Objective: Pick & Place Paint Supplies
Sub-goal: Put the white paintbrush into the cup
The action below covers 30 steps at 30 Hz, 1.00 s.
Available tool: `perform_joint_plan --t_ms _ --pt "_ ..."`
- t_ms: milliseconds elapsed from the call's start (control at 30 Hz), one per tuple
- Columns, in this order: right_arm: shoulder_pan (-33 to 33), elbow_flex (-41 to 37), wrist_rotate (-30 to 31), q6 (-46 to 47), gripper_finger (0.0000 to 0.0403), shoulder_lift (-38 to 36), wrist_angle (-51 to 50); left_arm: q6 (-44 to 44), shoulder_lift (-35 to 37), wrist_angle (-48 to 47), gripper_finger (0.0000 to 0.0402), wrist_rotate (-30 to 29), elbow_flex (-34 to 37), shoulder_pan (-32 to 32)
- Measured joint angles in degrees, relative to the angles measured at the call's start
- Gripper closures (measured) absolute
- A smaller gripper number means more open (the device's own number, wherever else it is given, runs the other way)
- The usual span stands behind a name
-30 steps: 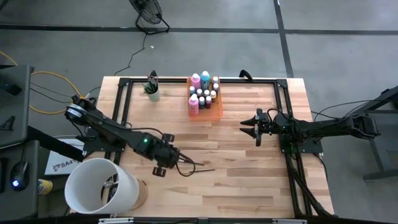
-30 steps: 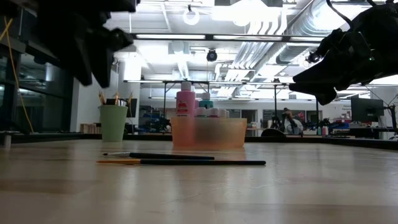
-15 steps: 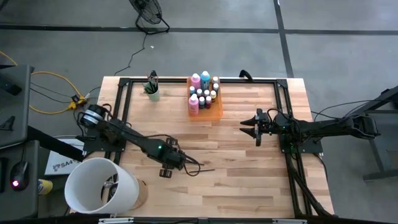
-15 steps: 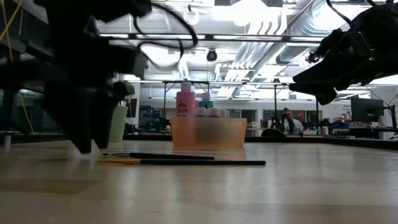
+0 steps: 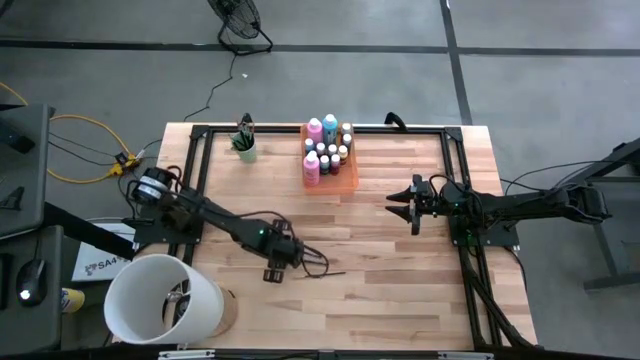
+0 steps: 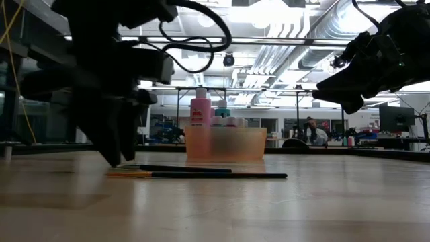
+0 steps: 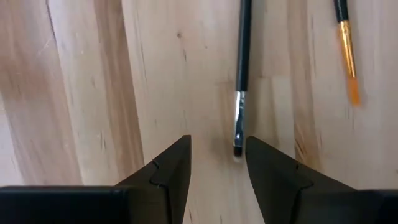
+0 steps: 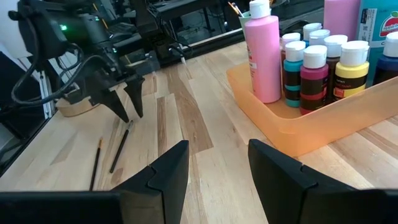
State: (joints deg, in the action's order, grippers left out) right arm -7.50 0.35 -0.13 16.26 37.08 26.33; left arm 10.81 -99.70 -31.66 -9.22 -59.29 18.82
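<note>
Two thin dark-handled brushes (image 5: 325,268) lie flat on the wooden table, side by side. One has a metal ferrule and a dark tip (image 7: 239,93); the other has an orange tip (image 7: 346,56). My left gripper (image 7: 217,146) is open, pointing steeply down just above the table. The dark brush's bristle end lies between its fingers, untouched. Pink, teal and small pale-capped bottles (image 5: 326,145) stand in the orange tray (image 5: 352,180) at the far middle. My right gripper (image 5: 393,205) waits open at the right, held level above the table.
A mint-green cup (image 5: 245,148) holding brushes stands at the far left. A white cylinder (image 5: 160,300) sits at the near left corner. Black frame rails (image 5: 200,170) run along the table's left, far and right sides. Bare wood lies between the brushes and the tray.
My left gripper has come down toward the table and moved a little toward the right edge. It now stands over the bristle ends of the two brushes, its fingers as far apart as before. The brushes have stayed where they were.
</note>
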Motion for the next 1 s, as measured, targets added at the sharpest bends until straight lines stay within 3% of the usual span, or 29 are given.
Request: perform_joint_plan --t_ms 267,1000 --pt "-0.01 -0.01 0.01 0.01 0.0243 0.0 -0.02 -0.09 0.0 -2.51 0.0254 6.96 0.0 -3.47" --pt "0.01 0.0 -0.01 -0.01 0.0243 0.0 -0.07 -0.5 -2.85 -0.27 0.0254 6.93 -0.13 -3.4"
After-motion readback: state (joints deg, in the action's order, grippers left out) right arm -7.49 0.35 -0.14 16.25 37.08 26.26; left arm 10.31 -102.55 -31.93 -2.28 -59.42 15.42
